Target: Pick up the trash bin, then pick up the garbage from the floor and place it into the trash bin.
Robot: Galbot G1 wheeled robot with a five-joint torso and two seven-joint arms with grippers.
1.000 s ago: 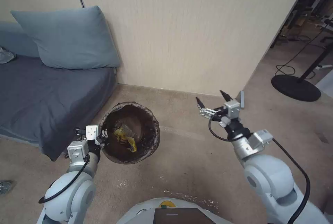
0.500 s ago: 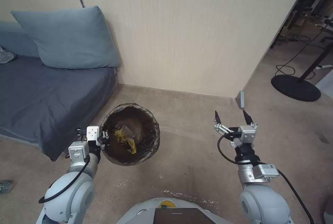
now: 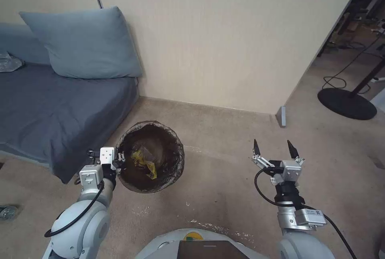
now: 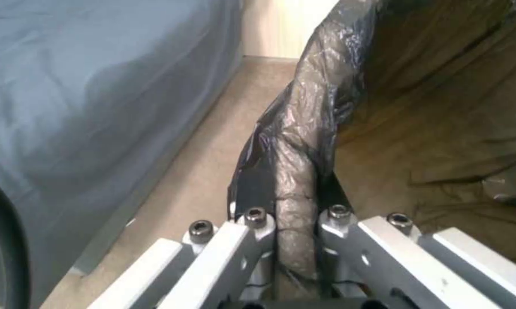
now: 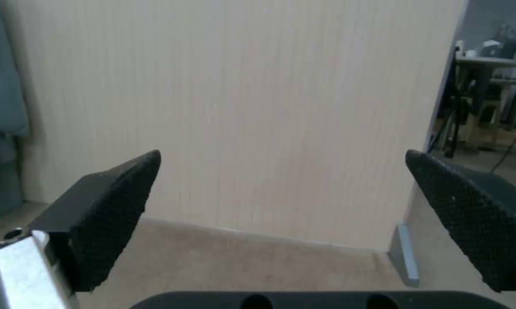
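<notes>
Moved: my right tool (image 3: 276, 148) has swung back from out near the wall and come down closer to my body over the last second; the whole head view has also shifted a little, so my camera moved and the room did not.
Bin: the small round trash bin lined with a dark brown-black plastic bag (image 3: 150, 155) sits low in front of me on my left side, near the corner of the bed, its mouth tilted toward me.
Inside the bin: a crumpled yellow snack wrapper (image 3: 145, 160) lies on the liner with another dull scrap beside it that I cannot identify.
Left tool: my left tool (image 3: 119, 158) is pressed together on the bag-covered rim (image 4: 295, 180); the wrist view shows the folded liner pinched between the two metal fingers (image 4: 252, 231).
Right tool: spread wide and empty, its black pads (image 5: 115, 210) pointing at the beige panelled wall (image 3: 224, 38), well apart from the bin.
Progress: I judge the bin pickup done and at least one piece already in.
Left to do: the beige carpet floor (image 3: 224, 175) before me shows no litter; a small greyish object (image 3: 7, 212) lies at my far left, too unclear to call.
Surroundings: grey-blue bed (image 3: 52, 106) with a blue pillow (image 3: 86, 44), black round stand base (image 3: 347, 103) to the right.
</notes>
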